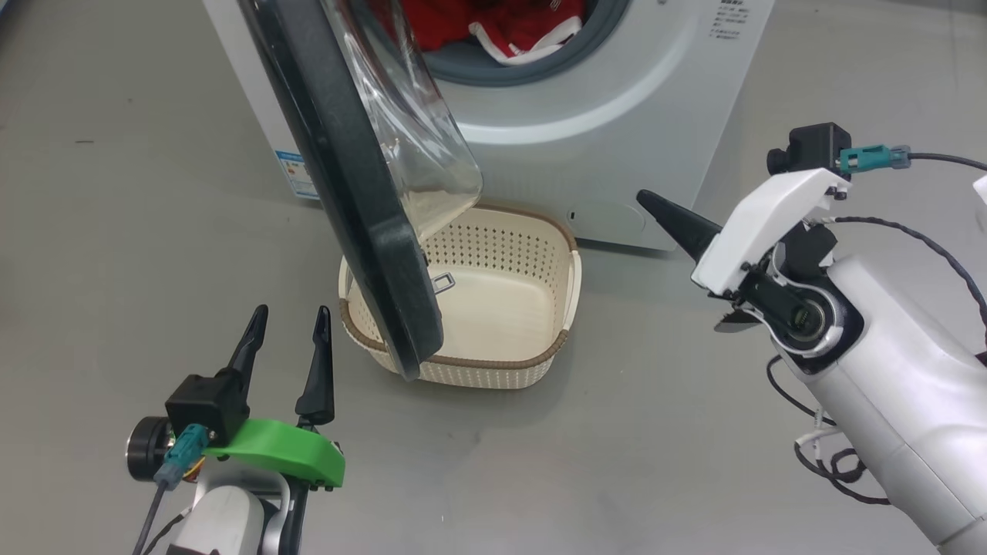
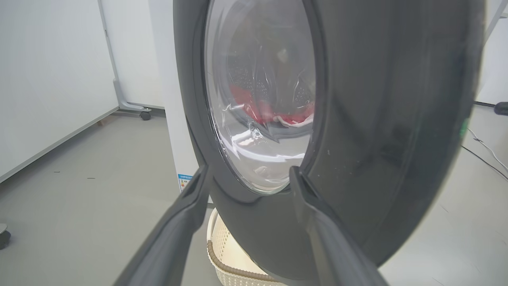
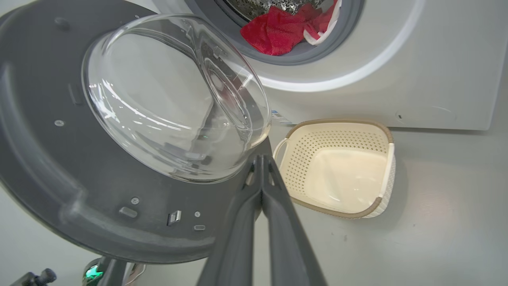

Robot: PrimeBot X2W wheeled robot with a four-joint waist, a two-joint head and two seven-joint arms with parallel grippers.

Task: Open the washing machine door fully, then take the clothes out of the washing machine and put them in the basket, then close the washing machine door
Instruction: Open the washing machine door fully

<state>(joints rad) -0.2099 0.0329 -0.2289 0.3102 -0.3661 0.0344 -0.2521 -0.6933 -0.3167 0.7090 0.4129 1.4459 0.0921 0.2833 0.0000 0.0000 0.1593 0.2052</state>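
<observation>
**Stage shown: opening the door; unloading not yet begun.** The left fingers (image 1: 318, 370) stand spread wide and hold nothing. They hover well above the grey floor (image 1: 116, 231), just beside the outer face of the washing machine door (image 1: 362, 231). In the left wrist view, the door's black ring and glass fill the space just ahead of both tips. The right fingers (image 1: 678, 223) are pressed together, also empty, and point at the door's inner side from well apart.

The door is swung out only part of the way from the washing machine (image 1: 617, 116). Seen from the head, its lower edge overlaps the left part of the basket (image 1: 493, 361).

By judgement, the first step is unfinished. The next move calls for carrying the door further round to the robot's left, clear of the basket. This could be a hooking pull on the ring by the left fingers or a push on the inner face by the closed right pair.

**Containers.** The drum holds the clothes (image 1: 493, 23), red with white trim, heaped at the mouth against the grey gasket (image 1: 478, 69). The basket sits on the floor just in front of the machine and holds nothing.
</observation>
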